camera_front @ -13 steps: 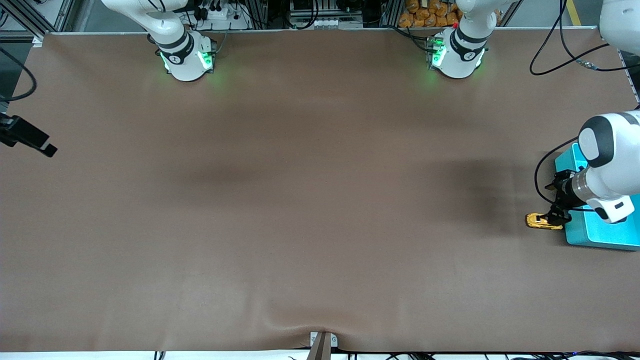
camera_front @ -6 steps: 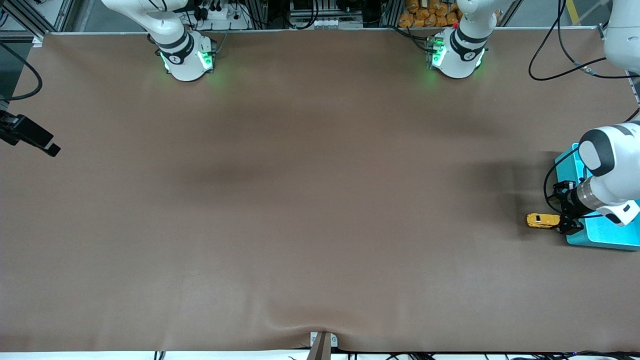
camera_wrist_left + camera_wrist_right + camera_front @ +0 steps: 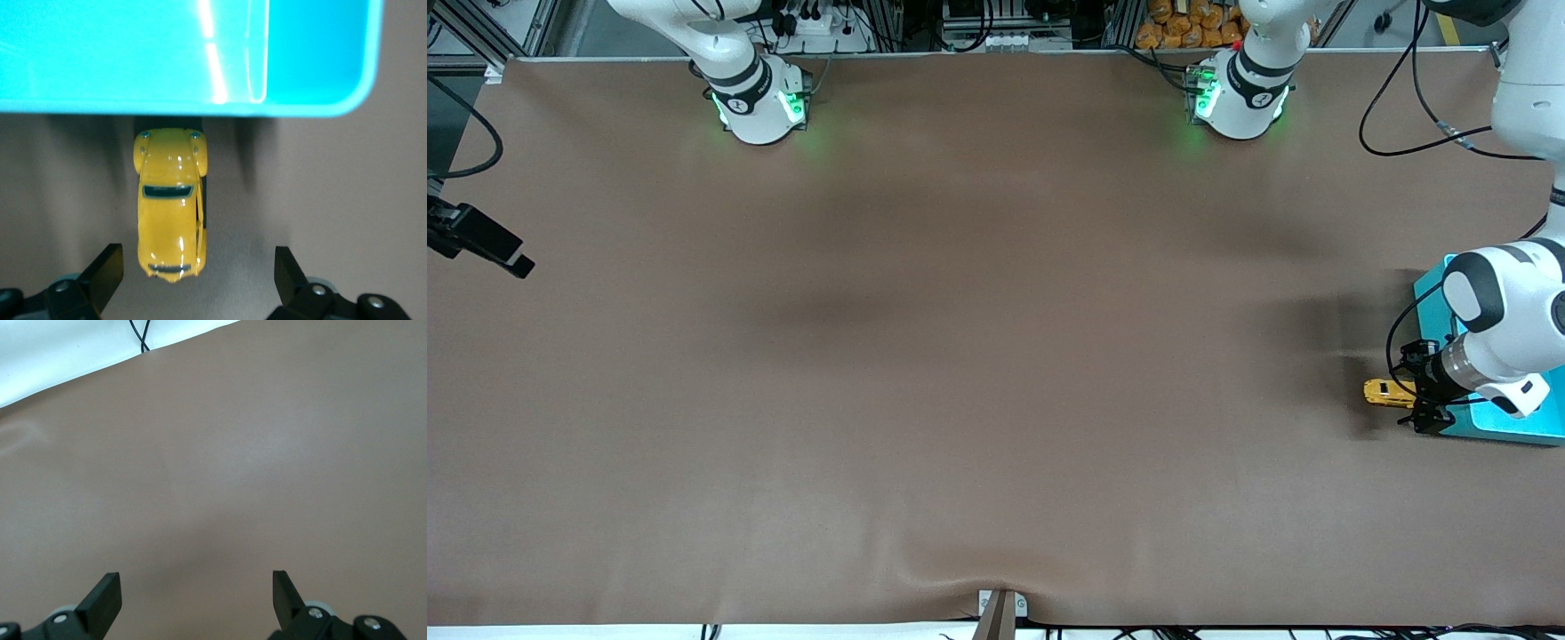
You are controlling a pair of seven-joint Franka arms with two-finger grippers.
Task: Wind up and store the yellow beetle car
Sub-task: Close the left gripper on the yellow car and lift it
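Left gripper [image 3: 193,277] hovers spread over the car [image 3: 171,203], which sits on the table beside the bin [image 3: 200,60]. The right wrist view shows the right gripper [image 3: 193,597], waiting spread.

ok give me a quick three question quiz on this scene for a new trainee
1. True or false: the yellow toy car is already inside the teal bin.
2. Multiple choice: the left gripper is
A. shut on the car
B. open, with the car between its fingers but not gripped
C. out of view
3. Short answer: what does the right wrist view show below the right gripper?

Key
1. False. The car sits on the table just outside the bin's wall, beside it.
2. B. In the left wrist view both fingers stand wide apart, and neither touches the car.
3. Only bare brown table. The right gripper is open, and this arm waits.
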